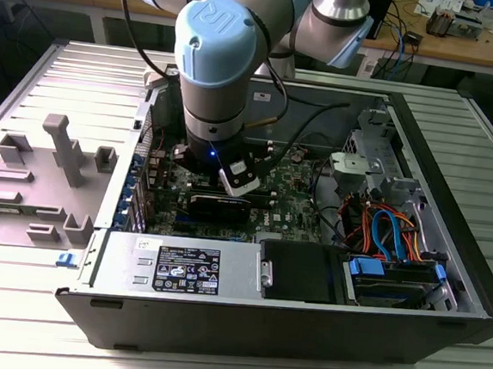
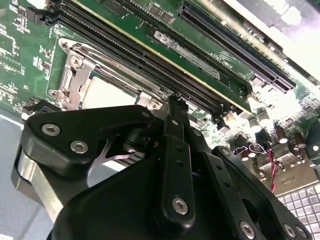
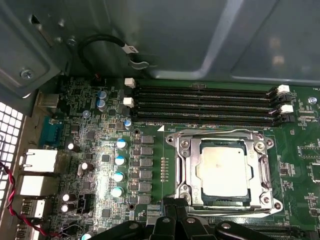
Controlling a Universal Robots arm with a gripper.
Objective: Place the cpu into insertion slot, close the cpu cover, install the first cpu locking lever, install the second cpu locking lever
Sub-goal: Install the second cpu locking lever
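A ribbed metal desk [image 1: 36,321] carried the open computer case [image 1: 448,254], with a grey parts fixture [image 1: 53,176] at the exterior view's left and cluttered benches behind. The arm reached down into the case's middle, its hand [image 1: 240,177] low over the green motherboard [image 3: 100,150]. In the first wrist view the cpu [image 3: 223,170] sat in the insertion slot [image 3: 192,197] at lower right of the frame, the cpu cover [image 3: 187,167] lying closed around it. Long black memory slots [image 3: 205,105] ran just above; capacitors [image 3: 120,167] stood in a column to its left. The hand's black linkage was closed, with nothing in it.
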